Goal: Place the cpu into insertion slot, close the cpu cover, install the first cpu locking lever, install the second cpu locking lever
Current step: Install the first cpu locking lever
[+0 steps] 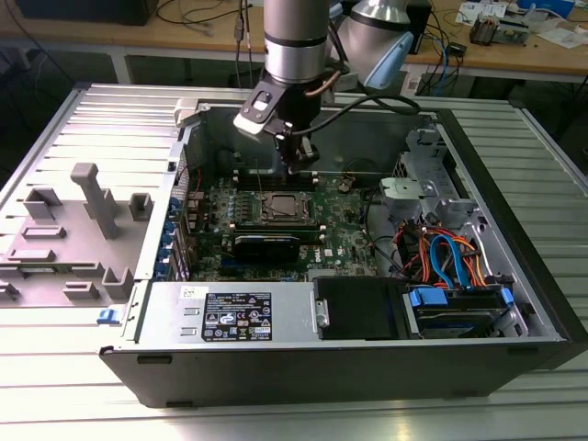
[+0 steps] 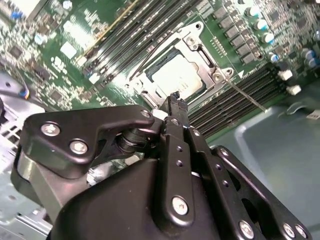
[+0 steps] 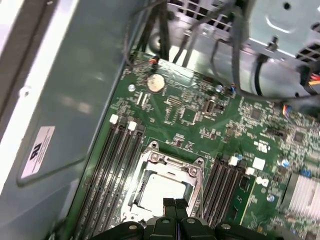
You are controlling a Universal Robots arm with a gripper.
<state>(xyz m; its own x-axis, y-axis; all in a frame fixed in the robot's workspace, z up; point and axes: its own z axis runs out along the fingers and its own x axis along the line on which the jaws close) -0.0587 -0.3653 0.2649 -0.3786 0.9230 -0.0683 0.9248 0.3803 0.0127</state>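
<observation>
The cpu (image 3: 159, 189) lies flat in the insertion slot (image 1: 280, 208) on the green board, its silver-grey top showing. The cpu cover (image 3: 172, 162) rests down around it as a silver frame. In the second wrist view the cpu (image 2: 177, 77) sits just beyond my fingertips, and a thin wire locking lever (image 2: 246, 97) slants up off one side of the socket. My gripper (image 3: 175, 203) hovers just above the socket's edge, shut with nothing between the fingers. The exterior view has the gripper (image 1: 299, 167) over the socket's far side.
Black memory slots (image 3: 114, 170) flank the socket on both sides. A long black card (image 1: 266, 244) lies in front of it, with the power supply (image 1: 239, 317) nearer still. Bundled cables (image 1: 450, 257) and a drive cage fill the case's right. Grey fixture blocks (image 1: 92, 202) stand outside.
</observation>
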